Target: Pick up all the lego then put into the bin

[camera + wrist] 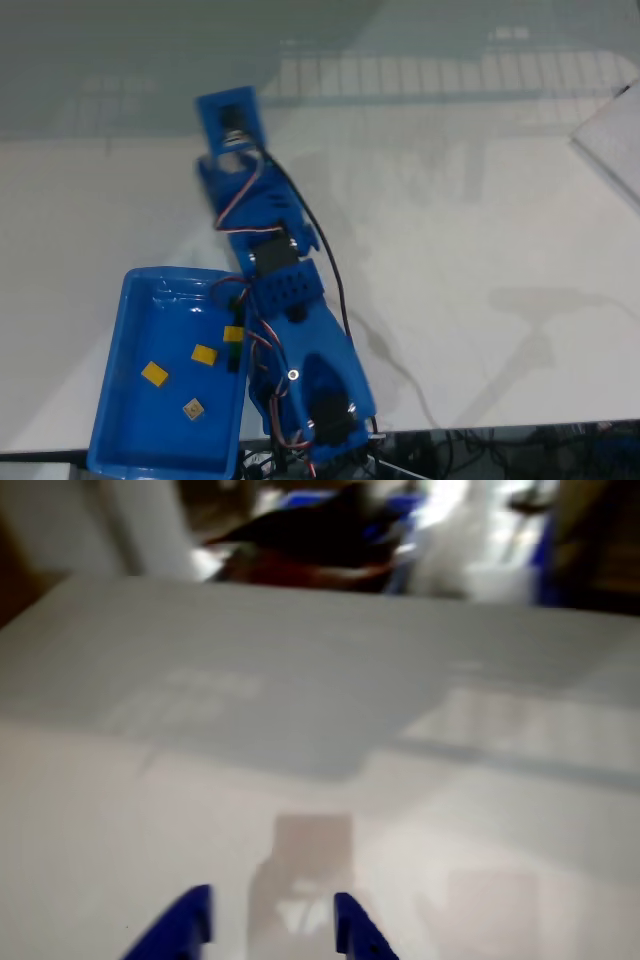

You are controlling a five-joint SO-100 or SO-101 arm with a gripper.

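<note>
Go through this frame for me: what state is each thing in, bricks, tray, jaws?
Shallow bright blue plastic tray: flat on the table, upright.
Small yellow-orange plastic bricks: four lying in the tray, one against its right wall.
Blue two-finger gripper: jaws apart, empty, over bare white table.

The blue arm (pixel 285 300) stretches from its base at the bottom edge of the fixed view up and to the left, reaching out above the table, with black and red wires running along its links. In the wrist view, the gripper (pixel 268 925) shows two blue fingertips (pixel 190 920) at the bottom edge, its jaws parted with nothing between them.
</note>
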